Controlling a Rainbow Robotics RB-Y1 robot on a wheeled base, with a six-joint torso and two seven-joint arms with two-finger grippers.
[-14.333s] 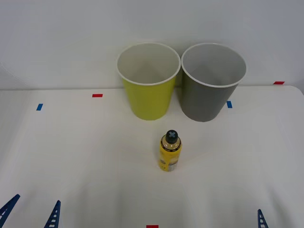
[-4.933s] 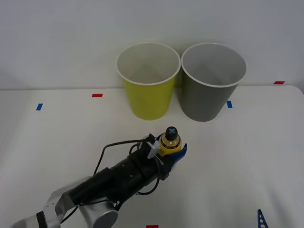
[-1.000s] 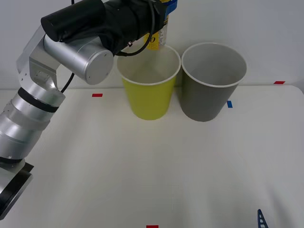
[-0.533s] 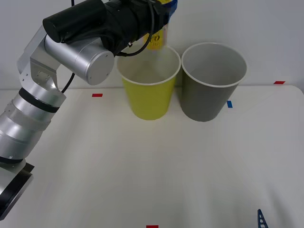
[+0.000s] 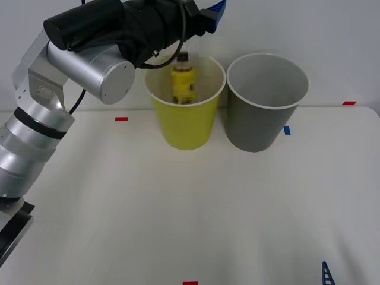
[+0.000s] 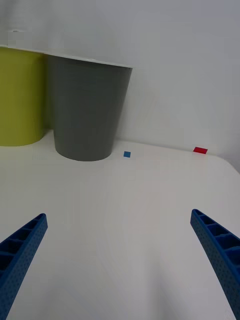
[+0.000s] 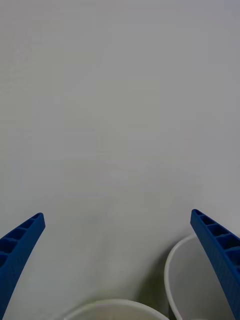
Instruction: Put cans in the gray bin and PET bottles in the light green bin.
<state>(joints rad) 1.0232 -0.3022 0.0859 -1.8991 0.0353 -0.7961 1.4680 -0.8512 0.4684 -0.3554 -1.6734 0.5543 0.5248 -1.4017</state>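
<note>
The PET bottle (image 5: 182,78), yellow with a dark cap, is upright inside the mouth of the light green bin (image 5: 184,127), free of any grip. My left gripper (image 5: 212,9) hangs open just above that bin, and the left wrist view shows its fingers (image 7: 117,216) spread with nothing between them. The gray bin (image 5: 255,127) stands right of the green one, their walls touching. My right gripper (image 6: 118,215) is open and parked low over the table's near right, facing the gray bin (image 6: 87,110). Cans are out of view.
Both bins stand at the back of the white table (image 5: 190,214) against a pale wall. Small red tape marks (image 5: 122,119) and blue tape marks (image 5: 287,130) lie on the tabletop. My left arm (image 5: 65,77) reaches up along the left side.
My left gripper has opened and let go of the bottle, which has dropped from the fingers down into the mouth of the light green bin. The right arm has not moved.
</note>
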